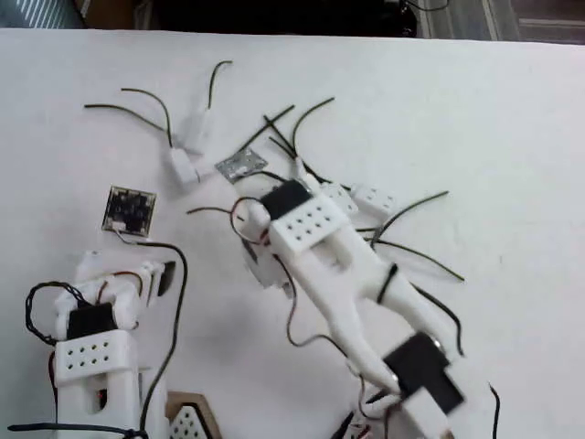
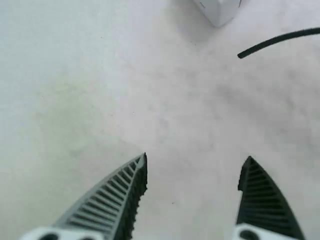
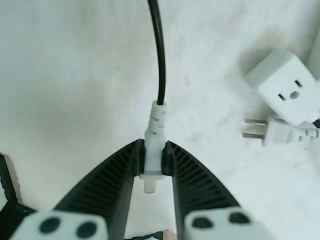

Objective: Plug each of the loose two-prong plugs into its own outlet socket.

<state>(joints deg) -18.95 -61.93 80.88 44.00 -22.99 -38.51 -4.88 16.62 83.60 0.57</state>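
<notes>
My right gripper (image 3: 153,165) is shut on a white two-prong plug (image 3: 154,135), whose black cord (image 3: 159,55) runs straight away from the fingers over the table. Beside it lie a white outlet socket cube (image 3: 285,90) and a loose white two-prong plug (image 3: 280,132), prongs bare. In the high view the right arm (image 1: 306,227) stretches to the table's middle, with more white sockets (image 1: 373,199) and plugs (image 1: 185,166) scattered round it. My left gripper (image 2: 192,175) hangs open over bare table near the front left (image 1: 157,274), holding nothing; a white block (image 2: 217,10) lies ahead of it.
Loose black cords (image 1: 411,247) spread across the middle of the table. A small metal plate (image 1: 240,165) and a dark square board (image 1: 128,210) left of centre are the arms' wrist cameras. One black cord end (image 2: 277,40) lies near the left gripper. The far right of the table (image 1: 512,119) is bare.
</notes>
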